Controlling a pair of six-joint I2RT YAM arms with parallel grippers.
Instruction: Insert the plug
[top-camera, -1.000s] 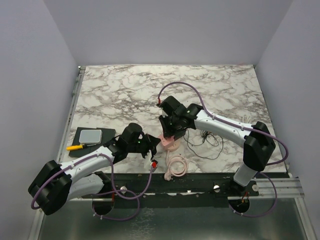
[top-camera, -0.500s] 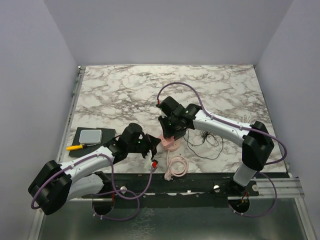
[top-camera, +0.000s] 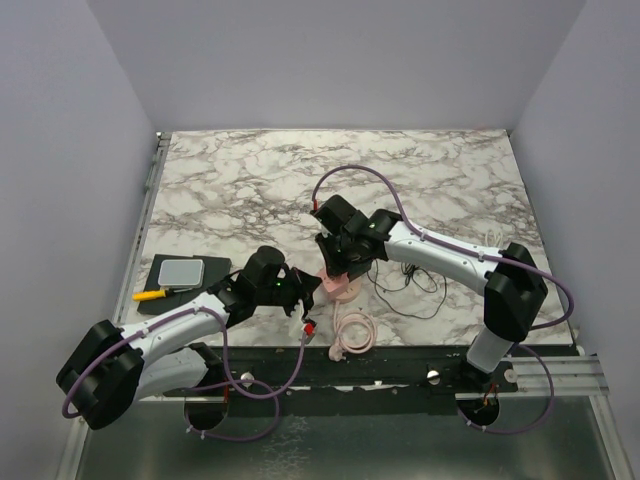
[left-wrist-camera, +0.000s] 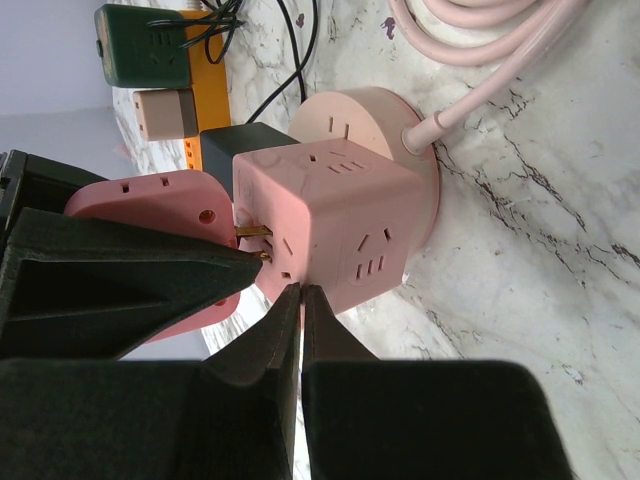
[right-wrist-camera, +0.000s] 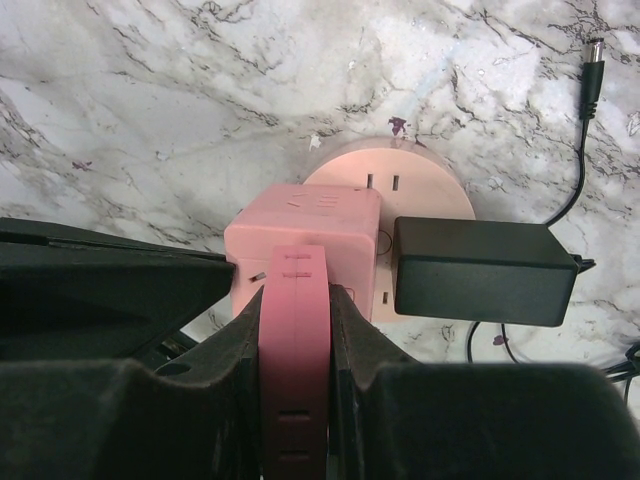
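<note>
The plug (right-wrist-camera: 295, 340) is a flat pink adapter, and my right gripper (right-wrist-camera: 295, 292) is shut on it. In the left wrist view the plug (left-wrist-camera: 150, 215) points its brass prongs (left-wrist-camera: 255, 242) at the side of the pink cube socket (left-wrist-camera: 335, 215), with the tips at that face and most of their length showing. The cube (right-wrist-camera: 305, 230) stands on a round pink base (right-wrist-camera: 400, 175). My left gripper (left-wrist-camera: 300, 292) is shut and empty, its tips against the cube's lower edge. From above, the left gripper (top-camera: 303, 292) and the right gripper (top-camera: 335, 265) flank the socket (top-camera: 342, 286).
A black power adapter (right-wrist-camera: 480, 270) is plugged into the base beside the cube, and its thin black cable (top-camera: 410, 282) lies to the right. A coiled pink cable (top-camera: 352, 332) lies near the front edge. A black tray (top-camera: 180, 272) and a yellow tool (top-camera: 150, 295) are at the left.
The left gripper's fingers have closed the last bit. The right arm has shifted slightly with the plug against the cube.
</note>
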